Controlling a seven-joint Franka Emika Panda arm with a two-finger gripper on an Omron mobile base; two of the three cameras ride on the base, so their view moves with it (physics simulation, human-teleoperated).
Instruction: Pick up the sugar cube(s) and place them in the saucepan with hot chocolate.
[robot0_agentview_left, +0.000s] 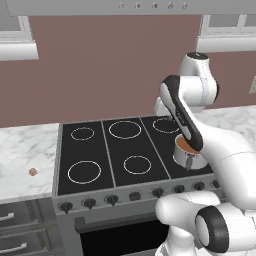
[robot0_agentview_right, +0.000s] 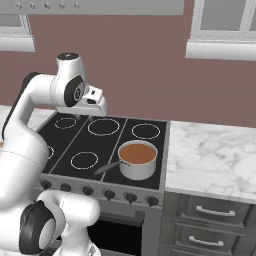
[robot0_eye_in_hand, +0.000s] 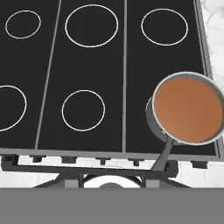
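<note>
A black glass stove top with six white burner rings sits between two white marble counters, the left counter and the right counter, beneath a reddish-brown wall with pale window sills. A row of dark knobs runs along the stove's front edge, above an oven door, and grey drawers with bar handles sit under both counters. The white arm rises from the base, bends at the elbow and reaches forward, holding its hand high above the middle of the stove top, pointing downward. The gripper itself is mostly hidden under the wrist, and its fingers cannot be made out clearly, so I cannot tell whether they stand wide or narrow, or whether anything is between them. There is one saucepan, shiny steel, full of brown hot chocolate, resting on the front right burner, below the fingers and off to their right, its short handle pointing toward the knobs. There is one sugar cube, tiny and tan, lying on the left counter, far to the left of the fingers, well apart from the saucepan
</note>
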